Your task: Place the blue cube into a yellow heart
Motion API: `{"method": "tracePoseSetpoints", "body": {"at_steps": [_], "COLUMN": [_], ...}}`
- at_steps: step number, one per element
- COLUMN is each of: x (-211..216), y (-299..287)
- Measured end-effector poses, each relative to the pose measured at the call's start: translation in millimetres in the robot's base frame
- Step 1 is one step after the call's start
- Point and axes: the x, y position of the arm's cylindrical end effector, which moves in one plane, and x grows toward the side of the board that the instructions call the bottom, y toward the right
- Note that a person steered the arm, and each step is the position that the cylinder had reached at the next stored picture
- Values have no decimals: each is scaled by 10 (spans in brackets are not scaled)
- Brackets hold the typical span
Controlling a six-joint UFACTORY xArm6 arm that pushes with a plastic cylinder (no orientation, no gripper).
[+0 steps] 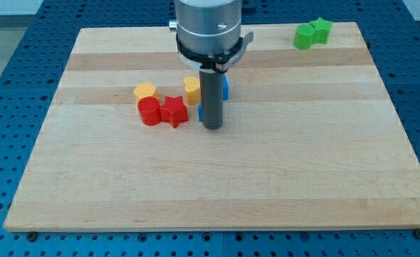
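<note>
Camera view: from the left, a yellow block [145, 91], a red cylinder [149, 111], a red star [173, 111], then the yellow heart [191, 89]. My tip [211, 127] hides most of the blue cube [225, 87] beside the heart. Two green blocks [313, 33] sit top right.

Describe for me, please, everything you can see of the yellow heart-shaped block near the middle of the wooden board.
The yellow heart-shaped block looks like smooth, matte plastic, lying flat on the light wooden board. Nearly all of it shows; the dark rod hides at most its right edge. It sits just up and left of my tip. A blue block, mostly hidden behind the rod, lies close on its right; whether they touch cannot be told. The red star-shaped block lies just below it, towards the left.
</note>
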Motion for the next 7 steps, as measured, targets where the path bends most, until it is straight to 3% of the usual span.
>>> {"method": "tracePoseSetpoints", "body": {"at_steps": [2, 4, 5, 7], "x": [-72, -258, -685, -803], "y": [220, 1278, 1311, 865]}}
